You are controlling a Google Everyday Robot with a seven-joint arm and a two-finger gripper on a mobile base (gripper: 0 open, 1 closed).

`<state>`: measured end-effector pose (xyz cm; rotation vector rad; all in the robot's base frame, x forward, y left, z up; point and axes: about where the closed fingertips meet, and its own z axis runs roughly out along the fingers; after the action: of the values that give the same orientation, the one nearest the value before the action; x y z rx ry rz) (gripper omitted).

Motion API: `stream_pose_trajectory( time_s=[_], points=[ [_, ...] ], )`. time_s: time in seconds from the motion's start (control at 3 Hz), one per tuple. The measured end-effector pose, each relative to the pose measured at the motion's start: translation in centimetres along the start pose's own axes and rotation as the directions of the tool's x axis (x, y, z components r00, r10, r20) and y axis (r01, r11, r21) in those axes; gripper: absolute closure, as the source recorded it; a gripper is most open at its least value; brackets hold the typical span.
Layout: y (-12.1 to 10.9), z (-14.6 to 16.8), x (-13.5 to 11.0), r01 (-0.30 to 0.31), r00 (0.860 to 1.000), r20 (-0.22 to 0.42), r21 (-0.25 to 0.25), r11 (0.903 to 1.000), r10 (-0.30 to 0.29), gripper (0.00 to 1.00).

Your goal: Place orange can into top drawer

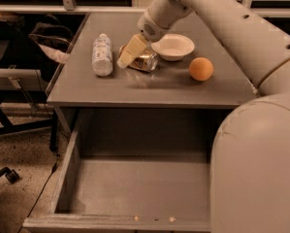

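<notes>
At the upper middle of the frame, on the grey cabinet top (149,89), you see the gripper (127,56) low over the orange can (145,61). The can lies on its side, its long axis going about left to right across the picture, and its shiny end looks toward the right. The gripper covers the left part of the can, so the can reaches out to the right and a little below it. I cannot tell if the gripper is open or already closed on the can.

The top drawer (139,186) is pulled out in the lower half of the frame, and nothing is inside it. The white bowl (173,46), just right of the can, also looks empty. A water bottle (102,54) lies to the left, an orange fruit (201,68) further right.
</notes>
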<state>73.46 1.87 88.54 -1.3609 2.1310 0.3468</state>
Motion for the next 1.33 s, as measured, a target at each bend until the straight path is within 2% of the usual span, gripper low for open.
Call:
stream_pose_trajectory(
  time_s=[0.33,0.67,1.33],
  points=[
    [0.5,1.0,-1.1,0.023,1.0,-0.004,-0.025,0.9994,-0.023,0.0],
    [0.7,2.0,-1.3,0.02,1.0,-0.015,-0.047,0.9987,-0.02,0.0],
    [0.4,3.4,0.5,-0.047,0.999,-0.03,-0.076,0.996,0.045,0.03]
  ],
)
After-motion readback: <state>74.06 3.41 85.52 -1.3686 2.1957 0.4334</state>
